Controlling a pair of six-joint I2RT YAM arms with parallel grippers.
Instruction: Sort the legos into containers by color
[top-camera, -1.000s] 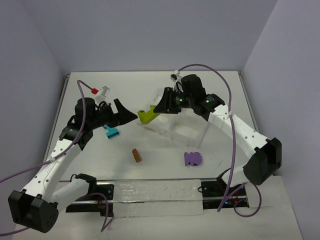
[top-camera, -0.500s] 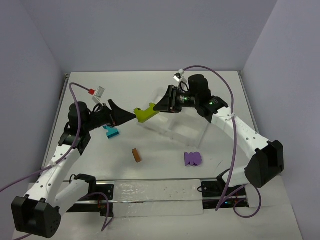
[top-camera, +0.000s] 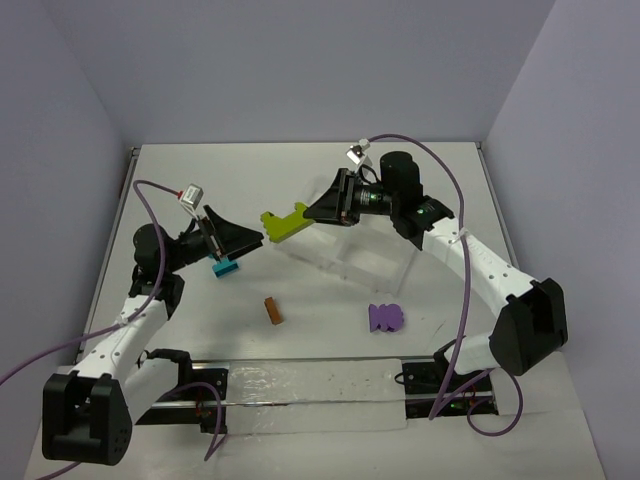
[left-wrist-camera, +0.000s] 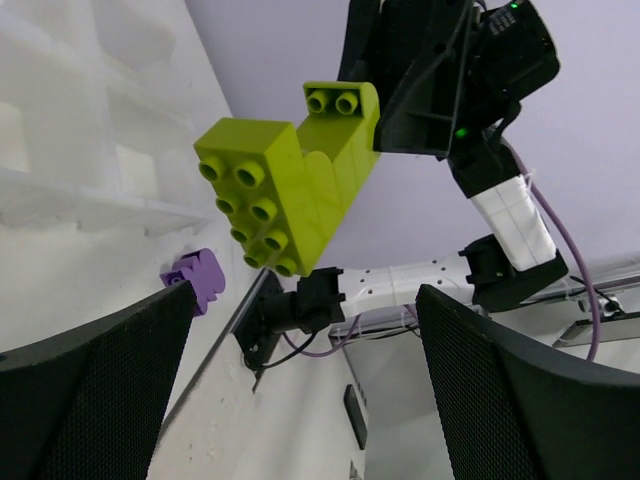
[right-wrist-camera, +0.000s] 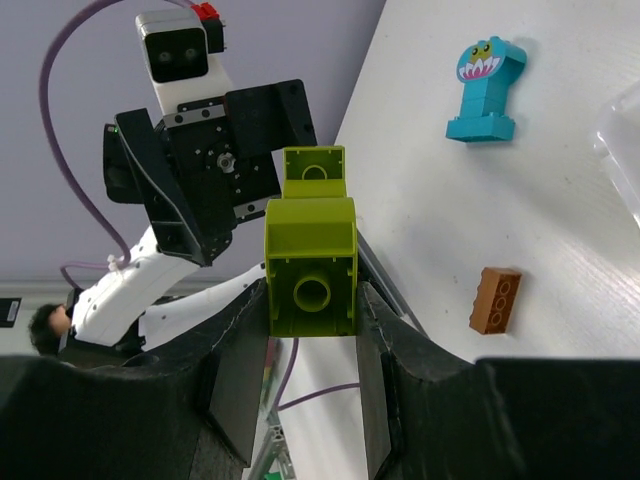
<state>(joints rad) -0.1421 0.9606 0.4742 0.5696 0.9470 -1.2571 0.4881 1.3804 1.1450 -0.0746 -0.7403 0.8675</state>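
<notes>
Overhead; opposed wrist views sharing lego (left-wrist-camera: 285, 190)

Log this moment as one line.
right gripper: shut on lime green plastic lego clump, off table | left gripper: open, facing clump | on table: teal plastic lego, orange-brown plastic lego, purple plastic lego

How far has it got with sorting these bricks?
Nothing looks sorted: no colored brick shows in the white tray. In hand: the right gripper holds the lime green clump in the air, facing the open left gripper. To do: the teal piece, orange-brown brick and purple piece lie on the table, outside the tray.
</notes>
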